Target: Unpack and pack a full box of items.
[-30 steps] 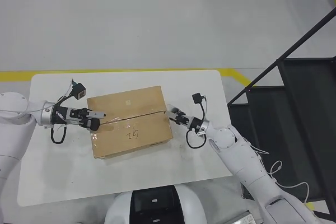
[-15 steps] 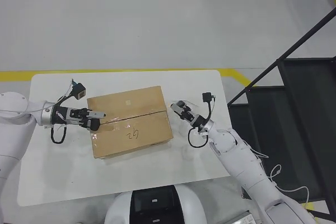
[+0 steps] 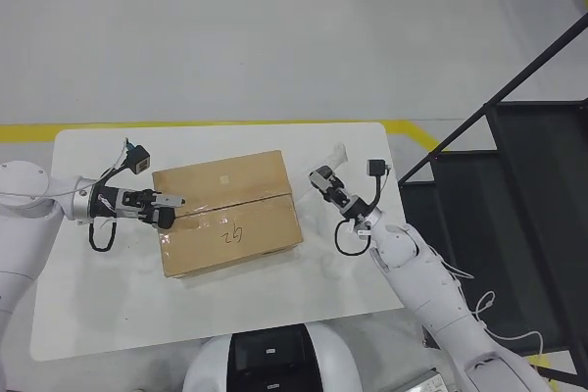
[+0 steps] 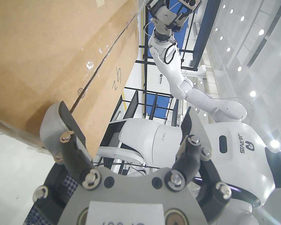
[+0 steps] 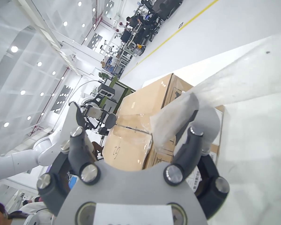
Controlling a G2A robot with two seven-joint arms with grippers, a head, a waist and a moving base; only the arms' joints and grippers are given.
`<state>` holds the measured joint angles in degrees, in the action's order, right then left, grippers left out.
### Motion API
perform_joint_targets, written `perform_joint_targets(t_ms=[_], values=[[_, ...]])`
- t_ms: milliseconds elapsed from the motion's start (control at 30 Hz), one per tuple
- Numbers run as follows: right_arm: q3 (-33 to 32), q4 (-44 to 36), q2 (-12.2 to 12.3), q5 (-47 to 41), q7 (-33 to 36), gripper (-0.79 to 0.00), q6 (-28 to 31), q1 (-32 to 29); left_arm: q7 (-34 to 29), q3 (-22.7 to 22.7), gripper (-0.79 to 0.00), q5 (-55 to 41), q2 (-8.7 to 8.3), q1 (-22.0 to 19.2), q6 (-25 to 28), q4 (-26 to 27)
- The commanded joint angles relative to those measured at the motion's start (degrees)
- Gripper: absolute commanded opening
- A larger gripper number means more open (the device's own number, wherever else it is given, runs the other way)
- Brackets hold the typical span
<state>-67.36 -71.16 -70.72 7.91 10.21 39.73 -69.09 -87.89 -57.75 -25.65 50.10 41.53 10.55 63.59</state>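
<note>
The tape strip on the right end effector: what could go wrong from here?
1. The tape strip lies over one finger of the open right end effector. It may cling there instead of dropping off.
2. Its far end seems to reach the edge of the cardboard box. A further pull could drag or turn the box, because the left end effector is open and appears only to rest one finger on it.

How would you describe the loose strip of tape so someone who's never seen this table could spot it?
On the white table sits a closed cardboard box; look at the end nearest the right gripper. There a strip of clear tape sticks to one of that gripper's fingers. It is pale, frosted and raised in the air, unlike the glossy tape lying flat on the seam.
</note>
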Motion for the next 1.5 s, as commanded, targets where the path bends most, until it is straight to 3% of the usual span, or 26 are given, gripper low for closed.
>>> perform_joint_targets(t_ms=[0, 400, 667, 1067, 1467], values=[[-0.8, -1.2, 0.1, 0.6, -0.4, -0.785, -1.3, -0.6, 0.0, 0.0, 0.000, 0.0, 0.00, 0.0, 0.0, 0.0], [-2.0, -8.4, 0.4, 3.7, 1.0, -0.785, -6.9, -3.4, 0.0, 0.0, 0.000, 0.0, 0.00, 0.0, 0.0, 0.0], [1.0, -13.9, 0.2, 12.0, 3.7, -0.785, -13.6, -2.5, 0.0, 0.0, 0.000, 0.0, 0.00, 0.0, 0.0, 0.0], [8.8, -13.2, -1.3, 19.1, 8.6, -0.785, -18.4, 2.3, 0.0, 0.0, 0.000, 0.0, 0.00, 0.0, 0.0, 0.0], [12.6, -11.7, -2.2, 22.6, 11.3, -0.785, -20.7, 4.3, 0.0, 0.0, 0.000, 0.0, 0.00, 0.0, 0.0, 0.0]])
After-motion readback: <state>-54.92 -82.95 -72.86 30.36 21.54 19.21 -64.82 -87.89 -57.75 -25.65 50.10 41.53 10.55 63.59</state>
